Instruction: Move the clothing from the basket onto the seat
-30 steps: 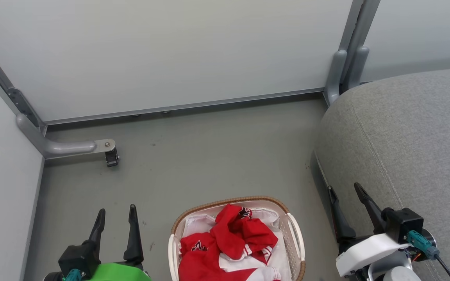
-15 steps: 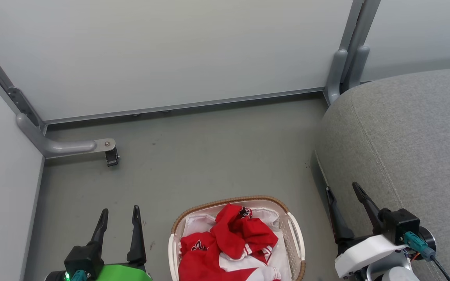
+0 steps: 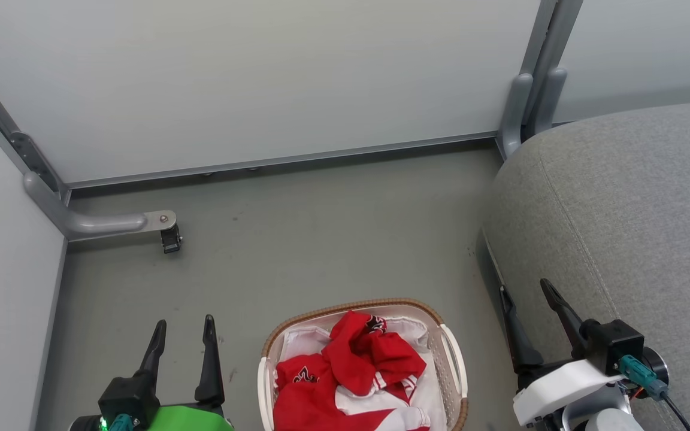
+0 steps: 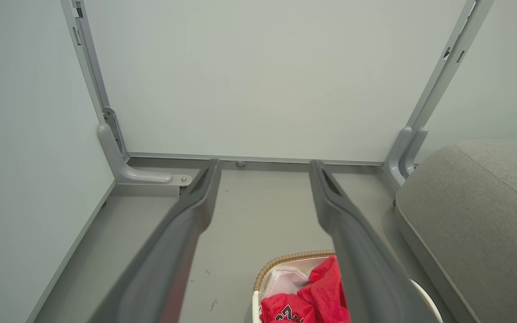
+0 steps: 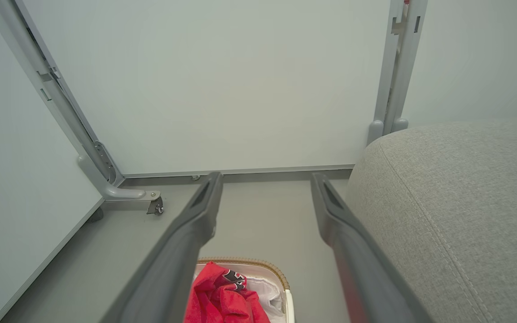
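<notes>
In the basket (image 3: 451, 362), on the floor (image 3: 321, 239) straight ahead of me, the clothing (image 3: 351, 377) lies bunched, red with white trim; none on the seat (image 3: 620, 197) that I can see. The heap has no clean heading. Its long run looks near-to-far along the basket, with the high fold toward the far rim. Left pincer (image 3: 183, 321) hangs released left of the basket. Right pincer (image 3: 524, 287) is released too, by the seat's edge. Both are empty and clear of the cloth. Step: pre-grasp, I'd say. Next: drop one pincer onto the raised fold, clench, lift over the rim, swing right.
</notes>
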### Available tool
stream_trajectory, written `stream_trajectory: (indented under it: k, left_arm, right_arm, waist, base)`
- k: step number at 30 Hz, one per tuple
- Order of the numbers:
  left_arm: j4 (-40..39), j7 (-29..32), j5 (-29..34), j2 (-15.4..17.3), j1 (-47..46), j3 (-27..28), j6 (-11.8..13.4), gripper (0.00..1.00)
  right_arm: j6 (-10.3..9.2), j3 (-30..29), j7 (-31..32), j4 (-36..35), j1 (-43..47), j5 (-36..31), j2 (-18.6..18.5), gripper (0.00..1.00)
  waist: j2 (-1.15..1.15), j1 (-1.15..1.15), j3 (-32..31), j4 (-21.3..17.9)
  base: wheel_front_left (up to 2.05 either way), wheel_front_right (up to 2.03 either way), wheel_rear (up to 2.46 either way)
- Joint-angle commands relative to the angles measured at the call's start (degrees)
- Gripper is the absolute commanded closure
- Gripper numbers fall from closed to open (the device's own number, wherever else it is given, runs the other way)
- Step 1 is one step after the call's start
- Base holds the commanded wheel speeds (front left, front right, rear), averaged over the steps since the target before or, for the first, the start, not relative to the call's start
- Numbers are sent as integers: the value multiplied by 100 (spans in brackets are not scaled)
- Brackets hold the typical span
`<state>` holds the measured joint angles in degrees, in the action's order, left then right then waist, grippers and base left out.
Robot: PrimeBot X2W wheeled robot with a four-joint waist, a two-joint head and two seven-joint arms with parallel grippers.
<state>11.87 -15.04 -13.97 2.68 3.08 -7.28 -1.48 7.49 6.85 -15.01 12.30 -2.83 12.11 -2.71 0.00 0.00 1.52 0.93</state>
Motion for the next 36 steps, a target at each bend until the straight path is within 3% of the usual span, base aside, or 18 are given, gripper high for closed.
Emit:
stream_trajectory:
  k: [1, 7, 15, 26, 36]
  left_arm:
    - [-18, -22, 23, 37, 58, 0, -16, 0]
    - [88, -21, 119, 34, -274, -206, -120, 0]
    - [731, -15, 199, 34, -1278, -889, -318, 0]
    - [2349, -14, 595, 38, -3152, -1596, -450, 0]
    - [4218, -12, 920, 76, -4221, -1978, -516, 0]
  right_arm:
    - [0, 4, -27, -33, 31, 5, -32, 0]
    - [0, -61, -25, -174, -203, -77, -32, 0]
    - [0, -257, -20, -474, -678, -198, -30, 0]
    - [-1, -614, -20, -1075, -1758, -10, -25, 0]
    - [-1, -647, -20, -1414, -2310, 316, -21, 0]
  waist:
    - [0, 0, 44, -10]
    - [0, 0, 426, -70]
    - [0, 0, 1280, -295]
    - [0, 0, 3011, -953]
    - [0, 0, 4098, -1421]
  base:
    - [0, 0, 0]
    - [0, 0, 0]
    - [0, 0, 0]
    - [0, 0, 0]
    - [0, 0, 0]
